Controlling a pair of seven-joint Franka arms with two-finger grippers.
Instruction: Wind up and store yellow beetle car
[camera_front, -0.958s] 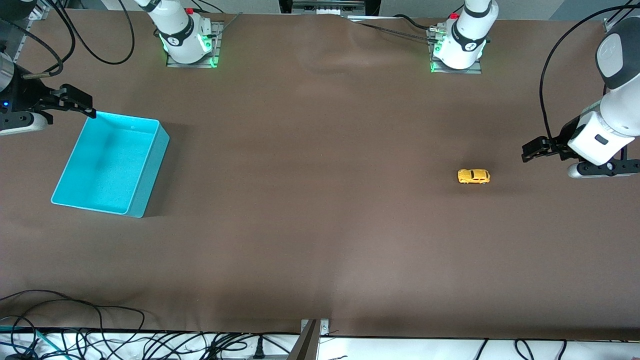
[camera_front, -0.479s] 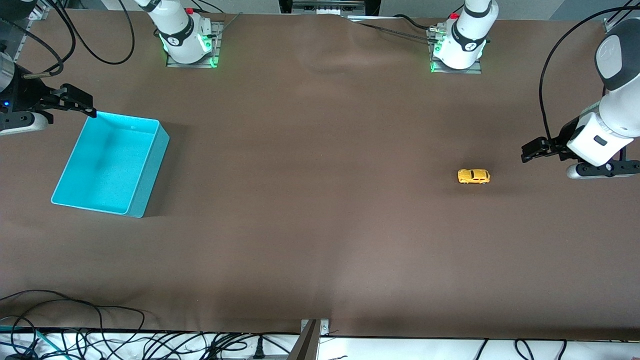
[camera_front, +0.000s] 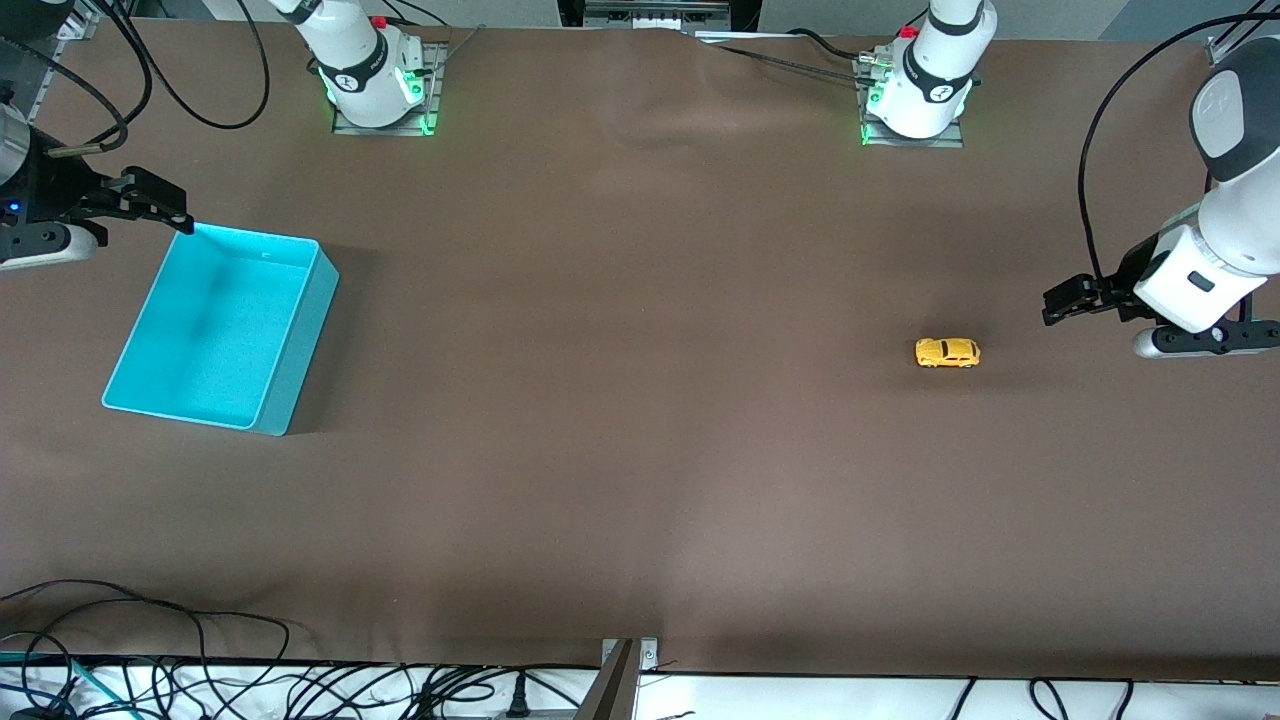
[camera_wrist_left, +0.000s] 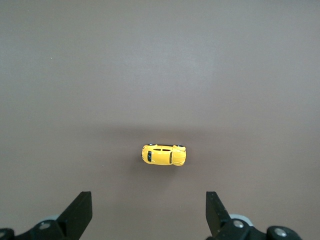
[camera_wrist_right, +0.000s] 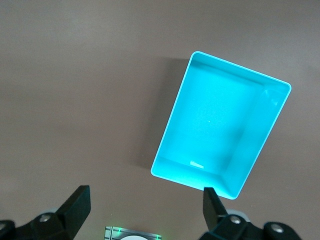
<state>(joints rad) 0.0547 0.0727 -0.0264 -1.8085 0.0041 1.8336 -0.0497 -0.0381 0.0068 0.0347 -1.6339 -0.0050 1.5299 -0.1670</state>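
Note:
The tiny yellow beetle car (camera_front: 947, 352) stands on its wheels on the brown table toward the left arm's end; it also shows in the left wrist view (camera_wrist_left: 164, 155). My left gripper (camera_front: 1062, 299) hangs open and empty above the table beside the car, apart from it; in its wrist view (camera_wrist_left: 148, 212) the jaws stand wide. My right gripper (camera_front: 165, 208) is open and empty at the right arm's end, over the edge of the cyan bin (camera_front: 291, 356). The right wrist view shows its wide jaws (camera_wrist_right: 145, 210) and the empty bin (camera_wrist_right: 250, 160).
The two arm bases (camera_front: 375, 85) (camera_front: 915, 95) stand along the table's edge farthest from the front camera. Cables (camera_front: 150, 660) lie past the near edge. Bare brown table lies between the bin and the car.
The car, the bin and both arms have not moved.

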